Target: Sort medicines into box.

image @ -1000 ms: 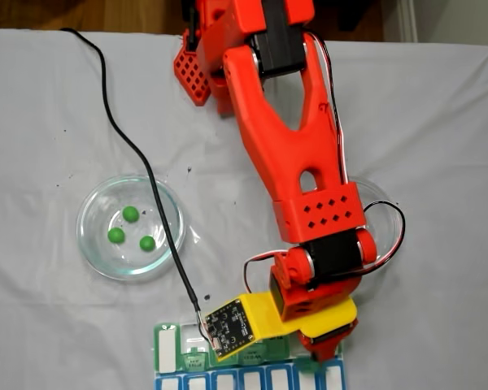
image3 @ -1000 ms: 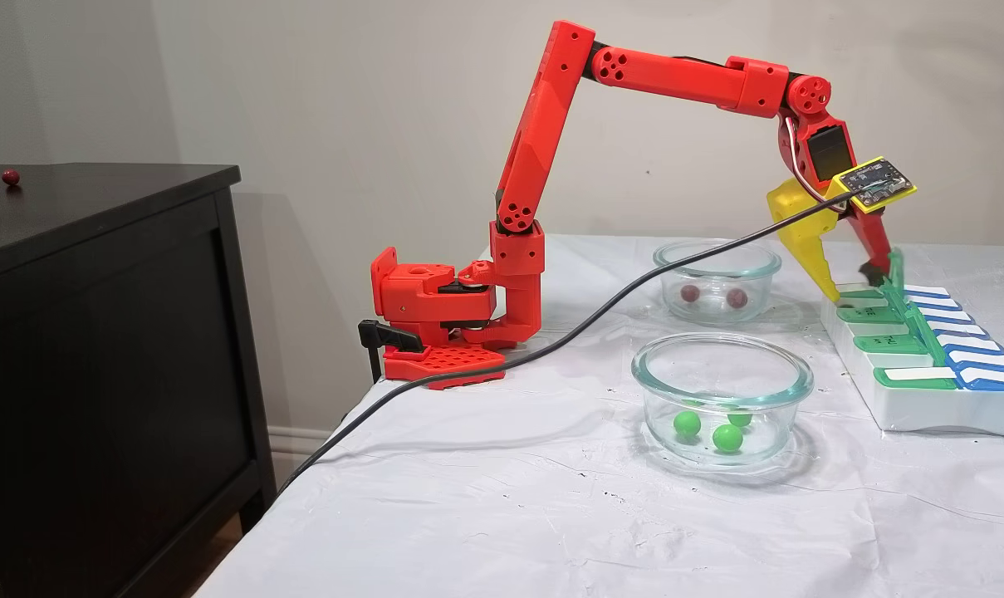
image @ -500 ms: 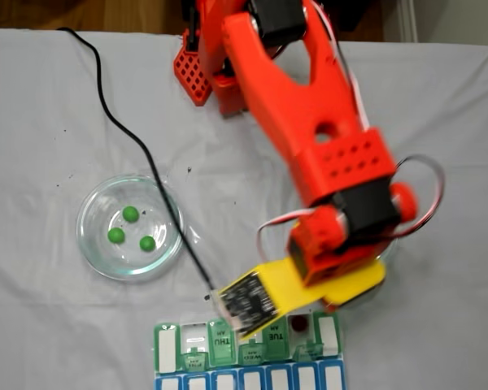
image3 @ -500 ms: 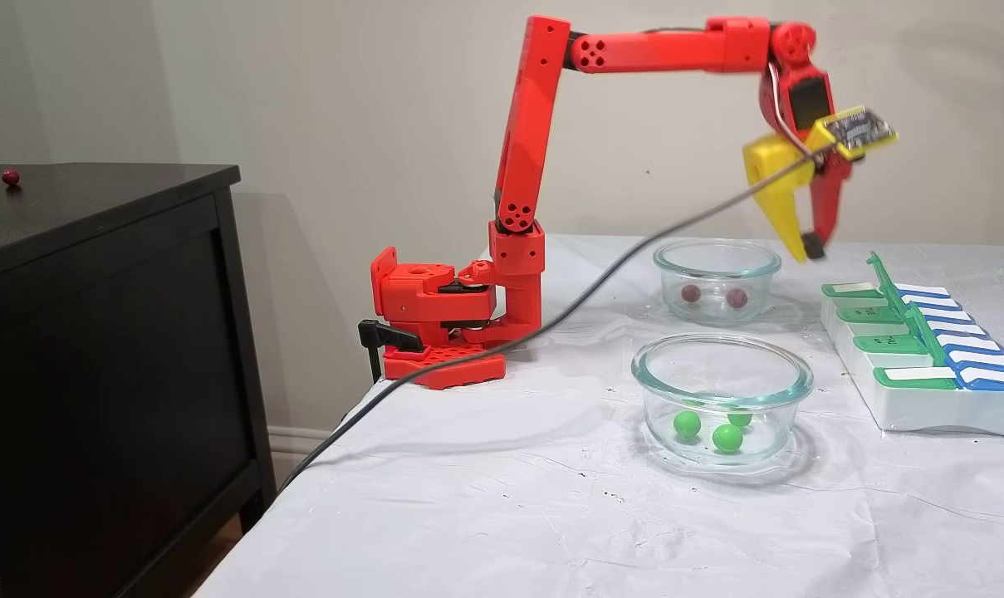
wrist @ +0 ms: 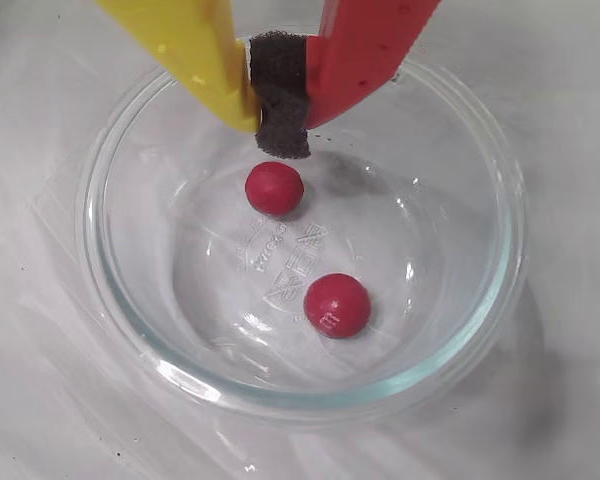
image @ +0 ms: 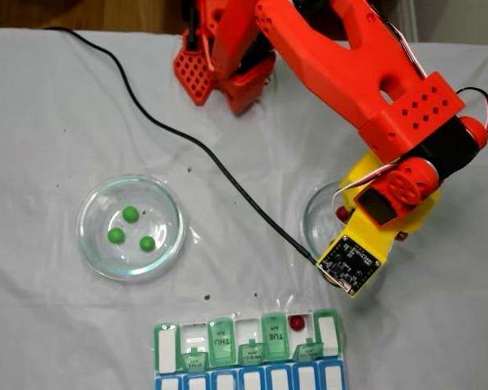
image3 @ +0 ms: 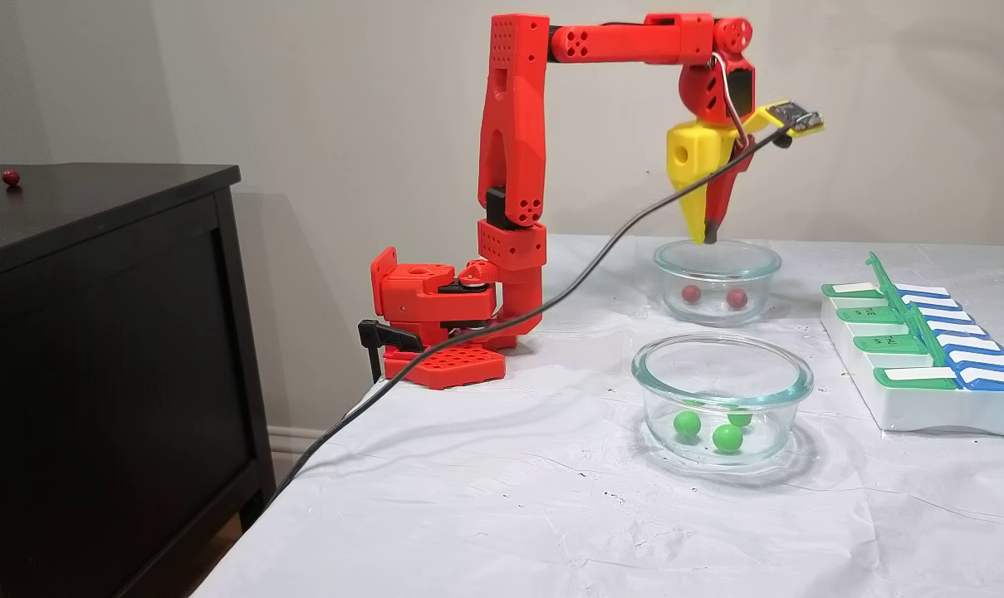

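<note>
In the wrist view, closed, empty jaws hang just above a dark red ball [wrist: 274, 188] (frame centre) in a glass dish [wrist: 130, 330].

Green lids of the box [image: 169, 337] read THU and TUE.

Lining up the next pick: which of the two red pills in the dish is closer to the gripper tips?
In the wrist view, the upper red pill, just below the shut gripper. The other red pill lies lower right, with a letter mark.
</note>
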`<state>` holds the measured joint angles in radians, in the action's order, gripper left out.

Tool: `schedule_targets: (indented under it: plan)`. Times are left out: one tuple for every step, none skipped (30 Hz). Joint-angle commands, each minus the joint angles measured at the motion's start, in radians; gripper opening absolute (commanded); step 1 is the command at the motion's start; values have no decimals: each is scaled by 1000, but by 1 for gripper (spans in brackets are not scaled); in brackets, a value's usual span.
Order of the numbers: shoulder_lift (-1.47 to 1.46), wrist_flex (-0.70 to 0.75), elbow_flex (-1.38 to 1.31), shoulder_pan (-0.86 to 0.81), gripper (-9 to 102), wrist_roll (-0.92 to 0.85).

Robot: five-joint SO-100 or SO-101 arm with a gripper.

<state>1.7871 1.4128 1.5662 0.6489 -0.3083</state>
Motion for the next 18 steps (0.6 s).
schedule_targets:
  plan:
    - [-3, 5, -12, 0, 8, -6]
    - [-8, 14, -6, 0, 10, -9]
    - [-12, 25, 0, 0, 13, -15]
    - [-15, 34, 5, 3, 14, -23]
    - [-15, 35, 14, 6, 14, -34]
    - [-15, 32, 25, 11, 14, -40]
    - [-15, 26, 32, 14, 14, -43]
    - [-15, 17, 41, 15, 15, -48]
    - [-18, 8, 48, 18, 15, -57]
    - [-21, 0, 52, 21, 16, -66]
    - [-25, -3, 54, 21, 16, -72]
    - [-29, -5, 54, 21, 17, -81]
    - [-32, -5, 57, 23, 17, -91]
    - [-35, -6, 60, 26, 18, -101]
    - [-37, -8, 64, 29, 19, -114]
    - [-38, -11, 72, 34, 19, -127]
    - [-38, -12, 78, 37, 19, -137]
    - [-40, -15, 84, 41, 19, -143]
